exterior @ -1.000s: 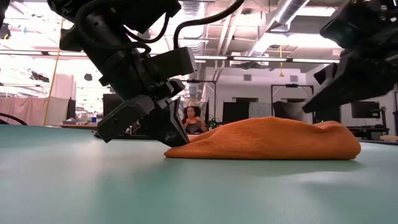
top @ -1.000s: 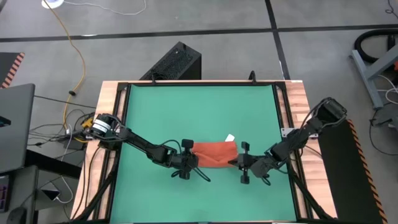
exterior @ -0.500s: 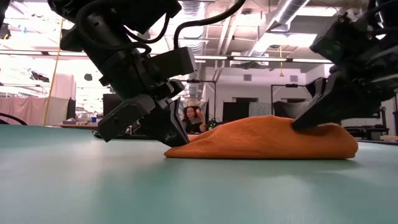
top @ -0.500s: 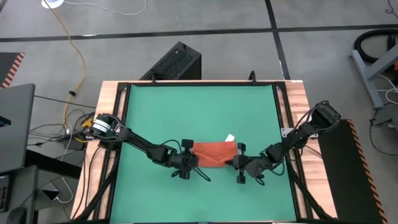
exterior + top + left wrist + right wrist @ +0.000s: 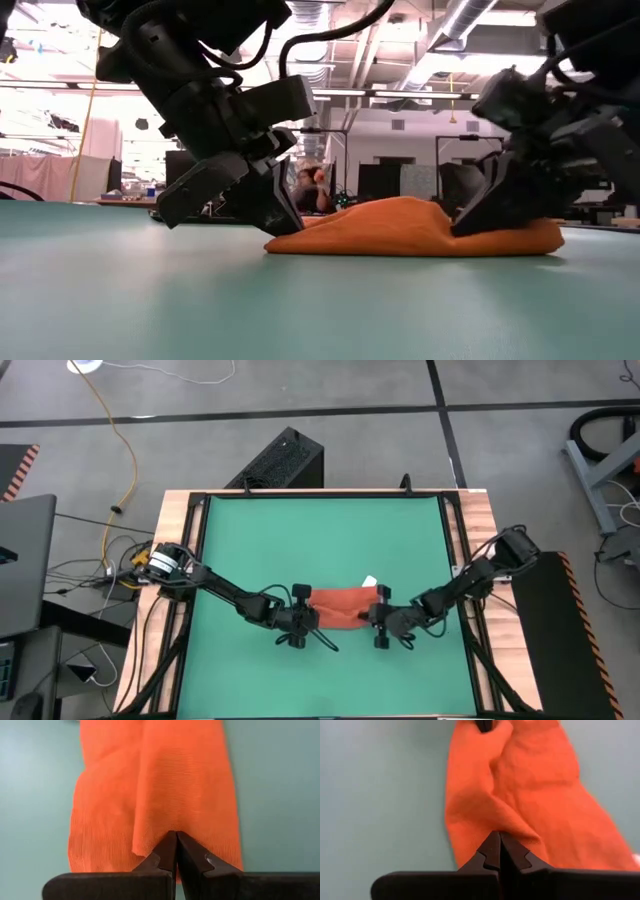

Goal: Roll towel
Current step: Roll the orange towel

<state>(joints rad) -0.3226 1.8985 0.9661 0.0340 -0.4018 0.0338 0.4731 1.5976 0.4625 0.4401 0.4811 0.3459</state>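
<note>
One towel (image 5: pixel 341 606), orange-red, lies bunched low on the green worktop (image 5: pixel 320 540), near its middle. One small white tag (image 5: pixel 370 581) shows at its far right corner. Two hands engaged: left hand (image 5: pixel 308 616) pinched together on a fold at the towel's left end; right hand (image 5: pixel 371 615) likewise pinched on a fold at the right end.

A robotics lab or workshop. The green-topped table (image 5: pixel 325 530) stands on a bare concrete floor (image 5: pixel 350 385) crossed by a yellow cable (image 5: pixel 118 440). Exposed ceiling ducts (image 5: pixel 465 20) and monitors (image 5: pixel 585 175) show behind.
</note>
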